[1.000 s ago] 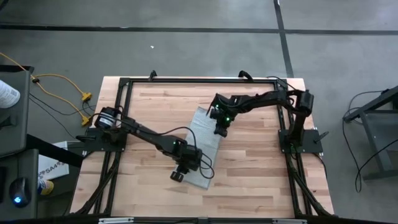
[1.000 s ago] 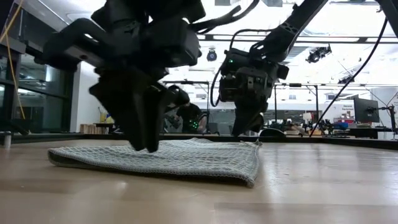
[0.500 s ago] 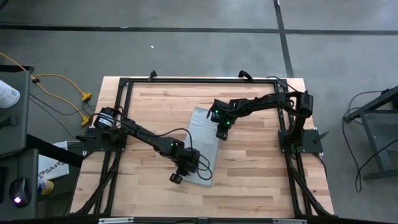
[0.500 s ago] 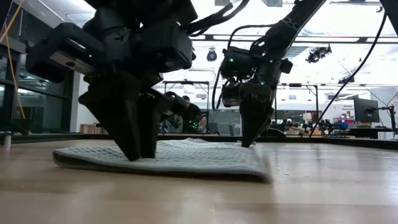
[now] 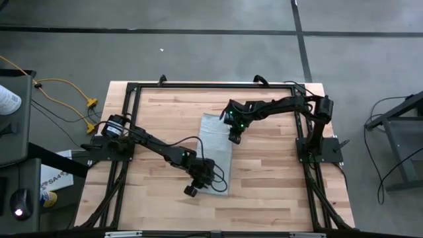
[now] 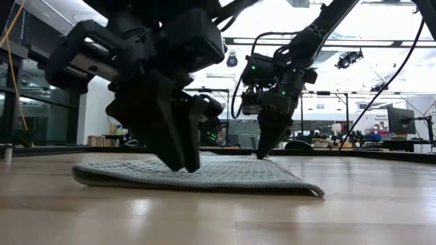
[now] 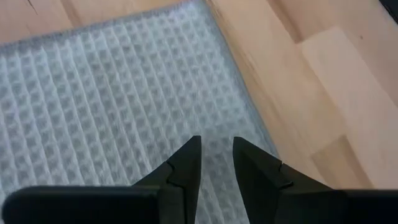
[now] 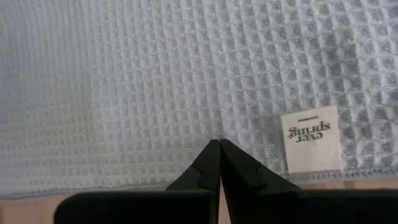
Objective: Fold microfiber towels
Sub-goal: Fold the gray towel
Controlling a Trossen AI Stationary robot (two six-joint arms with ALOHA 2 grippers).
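Observation:
The light grey waffle-weave microfiber towel lies flat on the wooden table, long side running near to far. My left gripper stands over the towel's near end, fingers a little apart, tips down on the cloth close to its right edge. My right gripper is shut, its tips on the towel's far right part, beside a white label. My left gripper sets its two slightly parted fingertips on the towel's top face near the right edge, slanting down from the table's left. Cloth shows between them. My right gripper presses its shut fingertips on the towel just inside its hemmed edge, slanting down from the right. The towel lies flat under both.
A black frame runs round the tabletop, with the arm bases at left and right. Bare wood lies on both sides of the towel. Yellow cables lie on the floor to the left.
The towel has turned a little under both grippers, its near end toward the table's right. Its right edge, bunched up before, now lies flat and reaches farther right. My left gripper has tipped steeper and sunk slightly; my right gripper has swung about at its wrist.

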